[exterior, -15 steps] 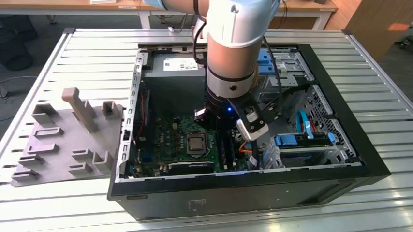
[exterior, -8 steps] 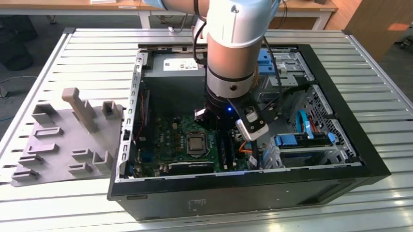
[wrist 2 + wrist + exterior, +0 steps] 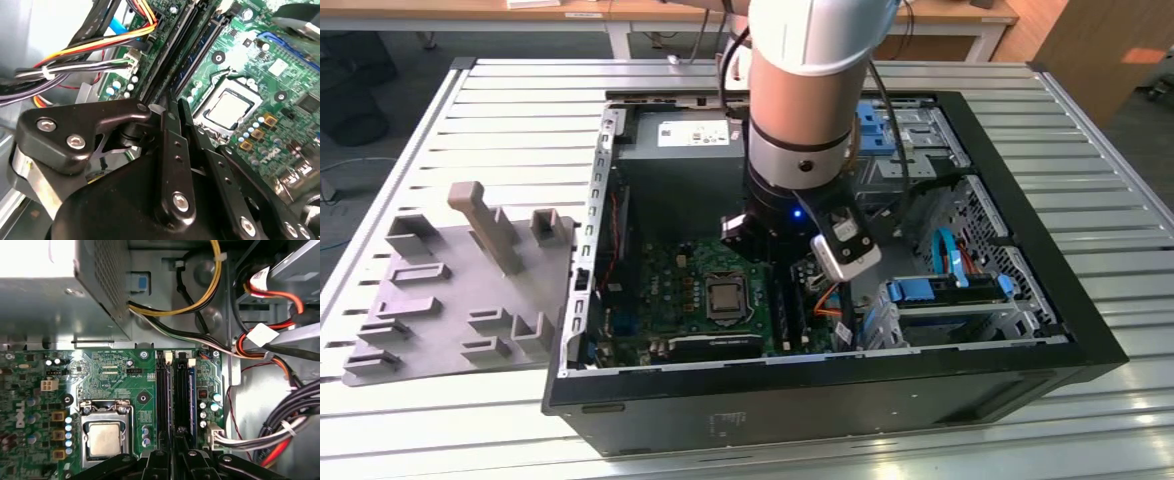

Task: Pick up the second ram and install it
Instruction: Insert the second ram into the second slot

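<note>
In the exterior view, an open case [image 3: 1067, 345] lies on a slatted table [image 3: 440, 420], with a grey holder [image 3: 440, 300] just beside it on the exterior view's left. The arm [image 3: 807, 90] reaches down into the case, and the gripper [image 3: 782, 262] hangs low over the board [image 3: 667, 300], just to the exterior view's right of the CPU [image 3: 724, 297], above the long slots [image 3: 787, 315].

In the second wrist view, the gripper [image 3: 176, 107] sits right at the end of the slots [image 3: 167, 60]. The ram [image 3: 200, 57], a thin strip with a bluish edge, runs along them towards it and stands upright on the board [image 3: 250, 65]. The jaws look drawn close together, but whether they pinch the ram I cannot tell. Cables [image 3: 80, 55] hang beside it.

In the first wrist view, the gripper [image 3: 176, 442] lines up with the slots [image 3: 161, 395]. The ram [image 3: 190, 395] lies in the row farthest from the CPU [image 3: 104, 437], close by a bundle of cables [image 3: 280, 435].
</note>
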Action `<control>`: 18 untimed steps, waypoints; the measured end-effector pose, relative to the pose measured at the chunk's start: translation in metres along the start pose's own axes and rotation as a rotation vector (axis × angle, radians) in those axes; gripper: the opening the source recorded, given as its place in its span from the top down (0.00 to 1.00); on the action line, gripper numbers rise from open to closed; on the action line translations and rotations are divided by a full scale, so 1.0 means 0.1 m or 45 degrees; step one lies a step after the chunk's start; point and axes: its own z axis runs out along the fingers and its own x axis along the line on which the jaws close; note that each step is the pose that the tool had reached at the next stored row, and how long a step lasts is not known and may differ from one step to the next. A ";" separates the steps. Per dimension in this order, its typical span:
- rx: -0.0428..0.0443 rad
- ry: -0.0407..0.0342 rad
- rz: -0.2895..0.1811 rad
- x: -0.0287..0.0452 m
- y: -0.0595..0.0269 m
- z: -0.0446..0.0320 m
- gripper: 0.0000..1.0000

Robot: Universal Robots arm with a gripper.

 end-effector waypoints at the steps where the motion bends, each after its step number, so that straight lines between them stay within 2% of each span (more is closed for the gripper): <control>1: 0.000 0.0000 0.000 -0.001 0.001 -0.030 0.81; 4: 0.000 0.0000 0.000 -0.004 0.004 -0.108 0.81; 6: 0.000 0.0000 0.000 -0.005 0.005 -0.134 0.81; 13: 0.000 0.0000 0.000 -0.005 0.005 -0.135 0.81; 15: 0.000 0.0000 0.000 -0.005 0.005 -0.135 0.83; 16: 0.000 0.0000 0.000 -0.005 0.005 -0.135 0.89; 18: 0.000 0.0000 0.000 -0.005 0.005 -0.135 0.89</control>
